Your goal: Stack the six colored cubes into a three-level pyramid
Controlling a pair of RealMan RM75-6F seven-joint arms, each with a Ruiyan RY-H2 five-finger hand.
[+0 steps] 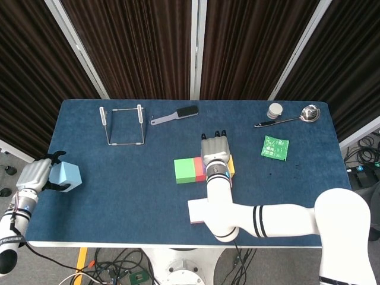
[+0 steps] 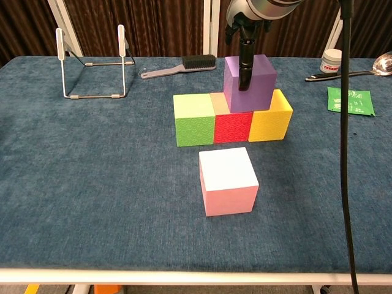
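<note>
at the far left edge of the blue bench point(image 1: 119, 190), the left hand point(image 1: 34, 176) holds a light blue cube point(image 1: 66, 176), its fingers curled around the cube's near and far sides. further back stands a bent wire stand point(image 2: 92, 61), and to its right lies a black brush point(image 2: 180, 65) with a grey handle.

near the middle, three cubes sit in a touching row: a green cube point(image 2: 193, 119), a red cube point(image 2: 232, 125) and a yellow cube point(image 2: 271, 121). a purple cube point(image 2: 250, 83) rests on top, over the seam between red and yellow, sitting level. the right hand point(image 1: 215, 153) is over it from above, with a dark finger point(image 2: 245, 64) pressed down the purple cube's front face; the grip looks closed on the cube, though the far side is hidden. in front of the row, apart from it, a pink cube point(image 2: 228, 181) with a pale top sits alone on the bench.

to the right lie a green packet point(image 2: 350, 101), a small white jar point(image 2: 332, 61) and a metal ladle point(image 1: 291, 118) near the back corner.
</note>
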